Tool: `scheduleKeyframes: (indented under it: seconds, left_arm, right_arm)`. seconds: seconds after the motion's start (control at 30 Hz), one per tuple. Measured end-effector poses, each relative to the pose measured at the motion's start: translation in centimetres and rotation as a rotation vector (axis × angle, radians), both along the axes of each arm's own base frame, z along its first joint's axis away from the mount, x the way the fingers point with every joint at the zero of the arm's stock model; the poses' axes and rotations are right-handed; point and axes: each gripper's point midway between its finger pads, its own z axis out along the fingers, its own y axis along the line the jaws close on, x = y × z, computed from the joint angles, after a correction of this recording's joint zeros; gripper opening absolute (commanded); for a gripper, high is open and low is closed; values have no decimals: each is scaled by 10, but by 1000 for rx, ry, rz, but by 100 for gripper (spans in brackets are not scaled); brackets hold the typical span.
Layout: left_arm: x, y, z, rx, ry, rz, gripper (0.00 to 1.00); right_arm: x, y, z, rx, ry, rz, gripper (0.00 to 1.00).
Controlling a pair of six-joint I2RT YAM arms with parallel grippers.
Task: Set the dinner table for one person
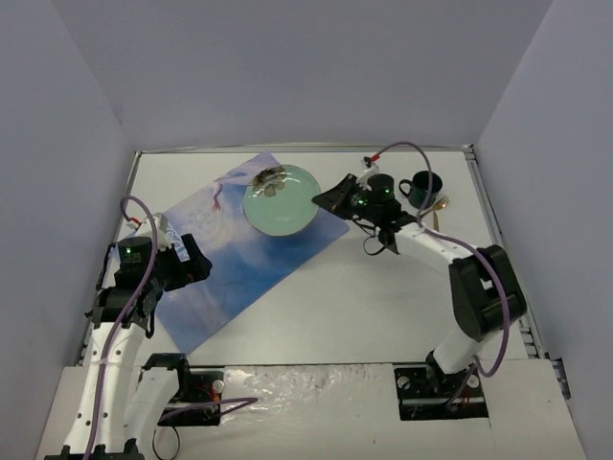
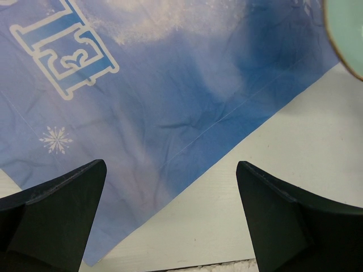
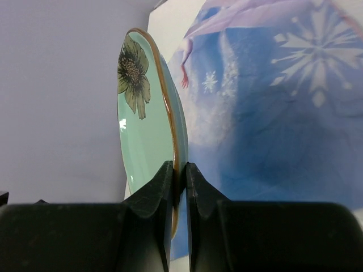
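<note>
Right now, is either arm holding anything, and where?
The right tool pinches the round mint-green flowered plate by its rim; the open left tool holds nothing.

Left tool (image 2: 170,167) agape, right tool (image 3: 179,165) tight.

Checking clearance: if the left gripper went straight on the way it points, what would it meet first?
Probably the blue placemat, near its edge where the white table begins, though depth is unclear. The left gripper stands open, nothing between its fingers.
</note>
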Motion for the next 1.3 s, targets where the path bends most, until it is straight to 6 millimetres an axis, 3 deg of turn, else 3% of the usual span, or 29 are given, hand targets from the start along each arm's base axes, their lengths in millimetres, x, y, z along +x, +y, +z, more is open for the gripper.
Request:
scheduleKeyframes:
  seconds: [0.2,0.37,0.6,0.9,1.3]
  left_arm:
    - [-1,4,3,16,-18,21,97]
    - [-1,7,3,24,-17,32,97]
    - [-1,9,3,31,-18,41,97]
    - [-1,10,2,37,-18,48,97]
    - [0,11,2,38,-16,49,97]
  right_arm:
    - [11,78,-31,8,33,133,0]
    - [8,115,-70,-8,83,197,0]
    - [12,129,-100,-18,116,212,0]
    - [27,145,-105,25,102,214,0]
    - [15,158,-122,32,148,235,0]
